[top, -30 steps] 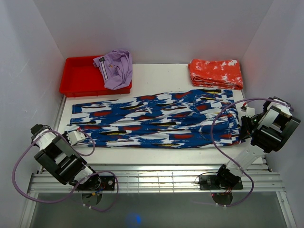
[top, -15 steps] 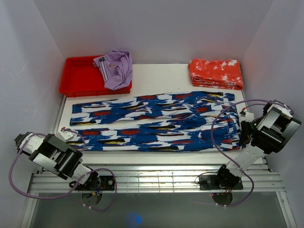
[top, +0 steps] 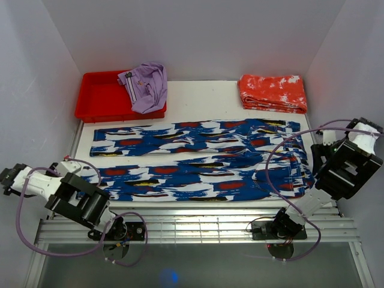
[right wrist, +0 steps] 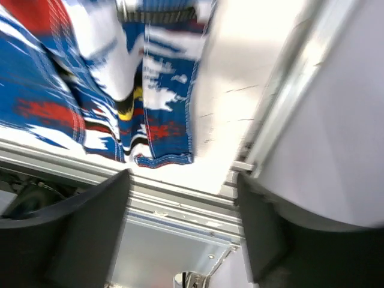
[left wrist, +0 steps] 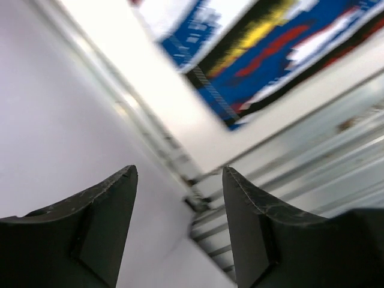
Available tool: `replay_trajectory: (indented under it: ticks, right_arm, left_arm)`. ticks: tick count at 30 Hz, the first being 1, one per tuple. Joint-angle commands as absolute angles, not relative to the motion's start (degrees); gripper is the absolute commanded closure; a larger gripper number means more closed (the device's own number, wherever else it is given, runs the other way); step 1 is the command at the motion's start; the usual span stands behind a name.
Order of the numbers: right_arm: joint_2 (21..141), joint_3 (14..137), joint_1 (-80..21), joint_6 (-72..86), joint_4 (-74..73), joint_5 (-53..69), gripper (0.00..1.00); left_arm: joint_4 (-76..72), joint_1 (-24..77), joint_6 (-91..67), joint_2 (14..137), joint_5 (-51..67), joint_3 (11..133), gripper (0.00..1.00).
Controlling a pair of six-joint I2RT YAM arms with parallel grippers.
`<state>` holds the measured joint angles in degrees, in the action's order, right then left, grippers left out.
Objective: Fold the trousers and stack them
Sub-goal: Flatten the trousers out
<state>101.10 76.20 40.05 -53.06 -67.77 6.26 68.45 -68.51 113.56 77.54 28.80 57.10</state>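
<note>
The trousers (top: 198,159), in a blue, white and black print with red patches, lie spread flat across the table, waist to the right and leg ends to the left. Their near edge lies close to the table's front edge. My left gripper (top: 8,176) is off to the left by the side wall, open and empty. In the left wrist view a leg hem (left wrist: 270,54) lies beyond the left gripper (left wrist: 180,177). My right gripper (top: 367,128) is by the right wall, open and empty. In the right wrist view the waist corner (right wrist: 162,135) lies above the right gripper (right wrist: 183,183).
A red tray (top: 96,99) at the back left holds a lilac garment (top: 147,84). A folded orange-red garment (top: 273,93) sits at the back right. A metal rail (top: 198,225) runs along the near edge. White walls close in both sides.
Both grippers have opened and let go of the trousers' ends, then swung outward toward the side walls. The trousers have been pulled nearer the front edge and lie flatter.
</note>
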Motion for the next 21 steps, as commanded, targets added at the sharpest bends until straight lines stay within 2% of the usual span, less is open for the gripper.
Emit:
replay_trajectory:
  ticks: [1,4,5,7,11,14,17,21]
  right_arm:
    - [102.38,87.68,39.47,-53.88,-73.47,14.21,0.3]
    - [103.36,88.42,35.87,-50.28,-73.48,16.96,0.44]
    - [103.53,87.9,33.42,-49.32,-71.82,17.31,0.5]
    - [104.15,85.71,31.04,-46.33,-69.8,18.71,0.56]
    - [105.29,82.02,25.24,-41.41,-64.17,19.69,0.62]
    - [106.78,77.54,22.68,-39.38,-60.13,18.29,0.65]
    - [107.14,72.79,22.15,-39.29,-56.35,15.13,0.67]
    - [106.09,66.72,22.24,-41.65,-52.74,8.72,0.69]
  left_arm:
    - [79.02,-67.68,130.63,77.7,39.01,63.19,0.28]
    - [73.84,-60.93,120.71,76.82,39.29,60.75,0.27]
    - [72.09,-58.82,112.32,76.73,38.68,60.04,0.27]
    - [68.13,-52.67,104.28,77.43,39.2,59.42,0.28]
    - [63.64,-44.13,77.96,84.09,41.92,65.27,0.28]
    - [63.2,-40.53,65.8,92.79,45.34,72.39,0.3]
    - [61.62,-39.2,58.55,99.48,47.72,77.69,0.32]
    - [54.34,-36.83,51.96,103.36,44.92,79.71,0.33]
